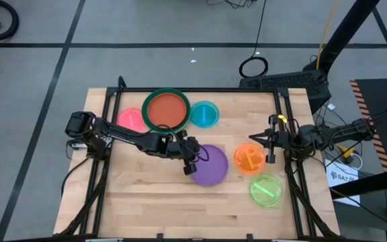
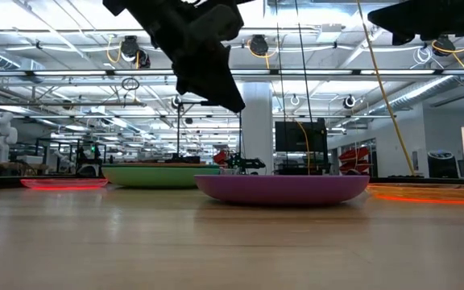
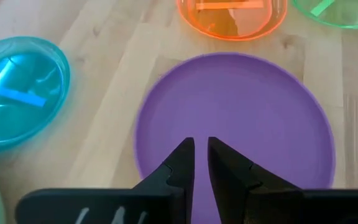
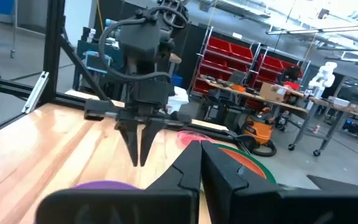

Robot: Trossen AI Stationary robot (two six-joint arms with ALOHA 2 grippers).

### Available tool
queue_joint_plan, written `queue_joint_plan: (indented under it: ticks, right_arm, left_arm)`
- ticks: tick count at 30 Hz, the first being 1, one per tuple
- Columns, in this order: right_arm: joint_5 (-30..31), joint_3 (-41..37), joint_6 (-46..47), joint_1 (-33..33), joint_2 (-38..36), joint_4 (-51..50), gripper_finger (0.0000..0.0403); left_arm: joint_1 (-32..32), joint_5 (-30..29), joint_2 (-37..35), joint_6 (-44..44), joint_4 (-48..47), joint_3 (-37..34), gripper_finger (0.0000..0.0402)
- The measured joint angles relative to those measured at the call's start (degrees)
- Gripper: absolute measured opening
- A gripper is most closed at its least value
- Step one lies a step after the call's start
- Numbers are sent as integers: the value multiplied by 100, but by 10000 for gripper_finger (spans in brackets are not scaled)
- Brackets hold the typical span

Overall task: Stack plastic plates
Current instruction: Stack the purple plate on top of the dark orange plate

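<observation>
The purple plate (image 1: pixel 212 166) (image 3: pixel 241 118) lies flat on its base in the middle of the table. My left gripper (image 1: pixel 189 161) (image 3: pixel 201 146) hangs above its left edge, fingers slightly open and pointing down; in the low view the left gripper (image 2: pixel 234 103) is well clear of the purple plate (image 2: pixel 282 188). The red-orange plate (image 1: pixel 166 109) sits inside the dark green plate (image 1: pixel 148 99). The pink plate (image 1: pixel 130 119), blue plate (image 1: pixel 205 114), orange plate (image 1: pixel 249 160) and lime green plate (image 1: pixel 266 190) each lie alone. My right gripper (image 1: pixel 254 138) (image 4: pixel 201 152) waits shut above the table's right side.
The plates lie in a loose arc from the far left to the near right of the wooden table (image 1: pixel 146 202). Bare wood fills the near left part. Dark frame rails (image 1: pixel 294 195) run along the left and right edges.
</observation>
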Motion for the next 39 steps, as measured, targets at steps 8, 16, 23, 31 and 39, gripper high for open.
queue_joint_plan:
  ticks: [8,16,23,31,39]
  right_arm:
    - [149,0,12,0,-85,-52,6]
    - [162,0,15,0,-89,-33,6]
    - [165,0,15,0,-89,-33,6]
    - [167,0,15,0,-89,-33,6]
    - [167,0,17,0,-86,-48,6]
  left_arm:
    - [-25,1,297,201,212,-9,53]
    - [-23,2,419,167,156,0,54]
    - [-3,31,417,21,71,0,89]
    - [-6,-676,417,-27,56,0,174]
    - [1,-856,906,487,189,-4,184]
